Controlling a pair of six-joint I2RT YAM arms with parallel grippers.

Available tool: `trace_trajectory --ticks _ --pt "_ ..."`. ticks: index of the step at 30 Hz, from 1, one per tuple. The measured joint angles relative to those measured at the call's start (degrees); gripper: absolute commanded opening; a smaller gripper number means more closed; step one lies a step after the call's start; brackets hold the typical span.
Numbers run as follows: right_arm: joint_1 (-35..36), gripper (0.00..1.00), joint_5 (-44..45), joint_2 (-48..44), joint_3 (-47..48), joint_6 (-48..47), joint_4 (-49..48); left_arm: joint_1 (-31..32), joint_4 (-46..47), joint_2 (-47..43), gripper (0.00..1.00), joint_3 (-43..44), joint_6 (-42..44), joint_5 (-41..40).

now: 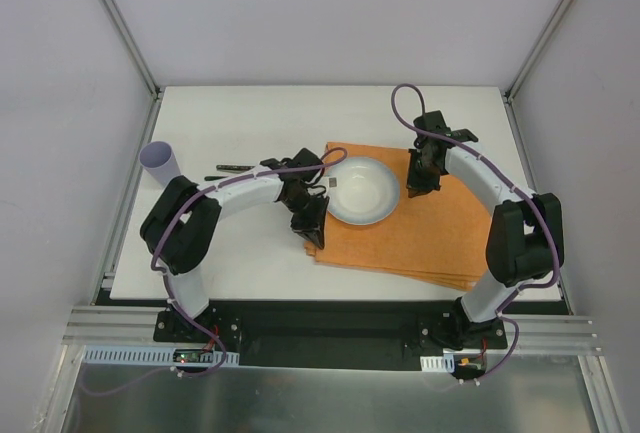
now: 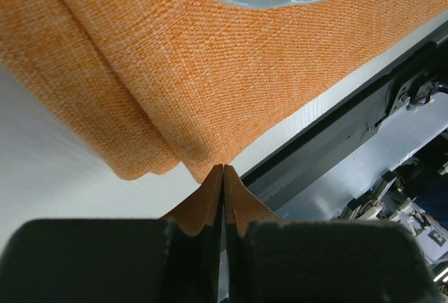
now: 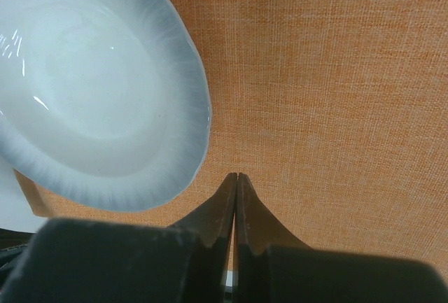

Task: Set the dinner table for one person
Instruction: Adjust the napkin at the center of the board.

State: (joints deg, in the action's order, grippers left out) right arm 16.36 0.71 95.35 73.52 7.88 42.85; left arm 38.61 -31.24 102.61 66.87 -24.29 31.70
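On the white dinner table (image 1: 240, 253) lies an orange folded placemat (image 1: 430, 233) with a white bowl (image 1: 362, 190) on its left part. My left gripper (image 1: 312, 233) is at the placemat's near left corner. In the left wrist view its jaws (image 2: 223, 168) are shut, tips right at the corner of the placemat (image 2: 210, 72), and no cloth shows between them. My right gripper (image 1: 418, 185) hangs over the placemat to the right of the bowl. It is shut (image 3: 238, 175) with nothing in it, just past the rim of the bowl (image 3: 91, 86).
A lavender cup (image 1: 160, 161) stands at the table's left edge. Dark cutlery (image 1: 232, 166) lies between the cup and the placemat. The black base rail (image 1: 330, 318) runs along the near edge, close below the left gripper.
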Motion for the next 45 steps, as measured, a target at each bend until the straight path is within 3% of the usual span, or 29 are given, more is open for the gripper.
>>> trace_trajectory --ticks 17,30,36,40,45 --pt "0.0 0.01 -2.1 0.0 -1.0 0.0 -0.4 1.6 0.5 6.5 0.0 4.5 0.5 -7.6" --pt "0.0 0.01 -2.5 -1.0 -2.5 0.0 -0.6 -0.3 -1.1 9.5 0.0 5.1 -8.3 -10.4" --pt "0.0 0.01 -2.7 -2.2 -3.2 0.0 -0.6 -9.5 2.3 5.4 0.0 -2.1 -15.0 -8.7" --pt "0.0 0.01 -2.7 -2.8 -4.0 -0.3 -0.7 -17.6 2.8 0.5 0.0 -6.8 -17.6 -12.2" --pt "0.0 0.01 -2.9 -2.9 -4.7 -0.6 -0.9 -20.7 2.0 -3.5 0.0 -9.5 -19.8 -17.3"
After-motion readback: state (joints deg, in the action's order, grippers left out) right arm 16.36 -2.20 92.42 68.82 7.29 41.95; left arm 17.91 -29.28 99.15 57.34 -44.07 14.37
